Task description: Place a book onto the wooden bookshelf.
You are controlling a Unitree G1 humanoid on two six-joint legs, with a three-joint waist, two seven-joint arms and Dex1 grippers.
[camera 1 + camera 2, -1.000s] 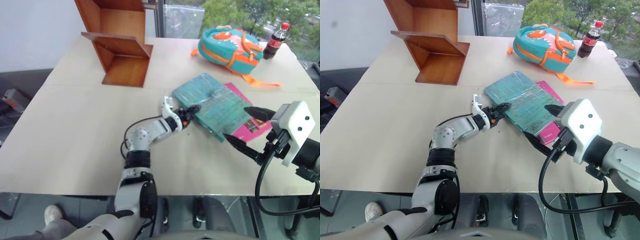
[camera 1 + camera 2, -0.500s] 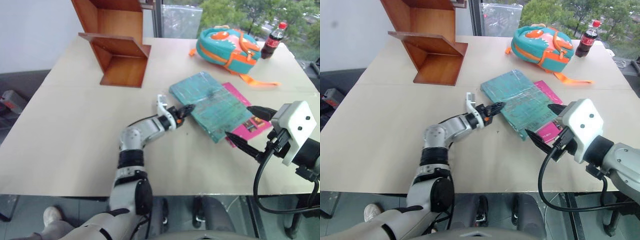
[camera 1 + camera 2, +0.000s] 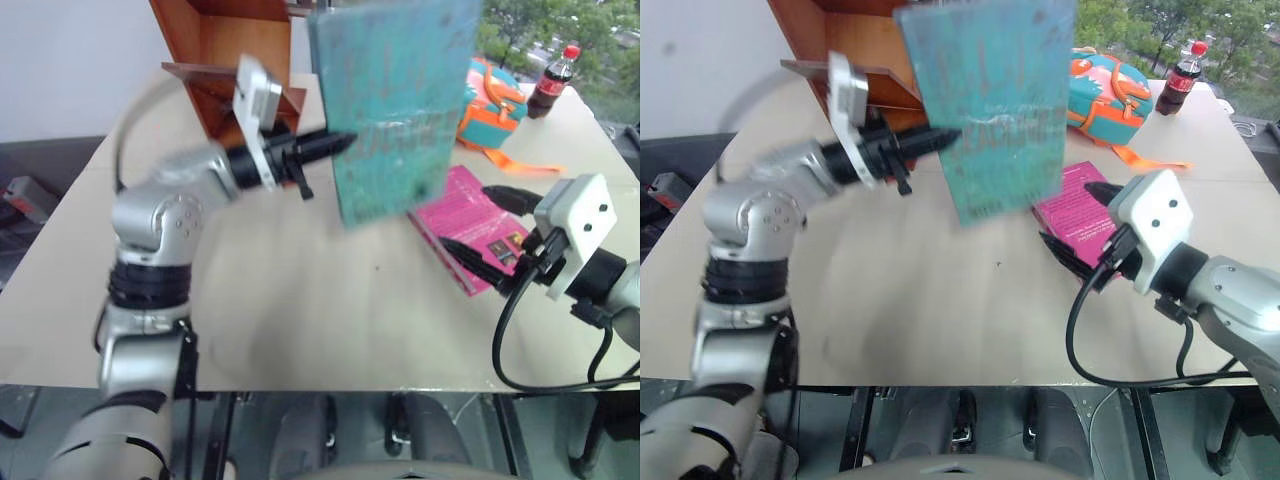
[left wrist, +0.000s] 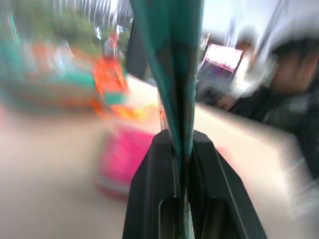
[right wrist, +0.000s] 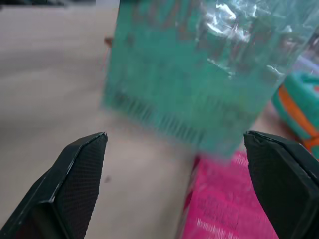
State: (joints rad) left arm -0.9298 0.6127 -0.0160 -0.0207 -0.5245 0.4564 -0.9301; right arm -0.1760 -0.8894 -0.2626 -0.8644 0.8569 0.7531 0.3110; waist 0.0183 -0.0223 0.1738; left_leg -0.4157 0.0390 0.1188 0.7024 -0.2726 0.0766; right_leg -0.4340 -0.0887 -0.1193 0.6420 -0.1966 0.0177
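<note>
Up above the table (image 3: 300, 300), your left gripper (image 3: 335, 140) is clamped on the book (image 3: 395, 100), held upright just in front of the wooden bookshelf (image 3: 225, 60). The left wrist view catches a seated person (image 4: 284, 99). Cover print unreadable. Your right gripper (image 3: 480, 225) gapes wide over the pink book (image 3: 465, 215).

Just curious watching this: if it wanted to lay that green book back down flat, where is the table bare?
The beige table is bare along its near edge and left side, below the reddish-brown wooden bookshelf. The right is crowded: magenta-pink book, teal-and-orange backpack, cola bottle.
</note>
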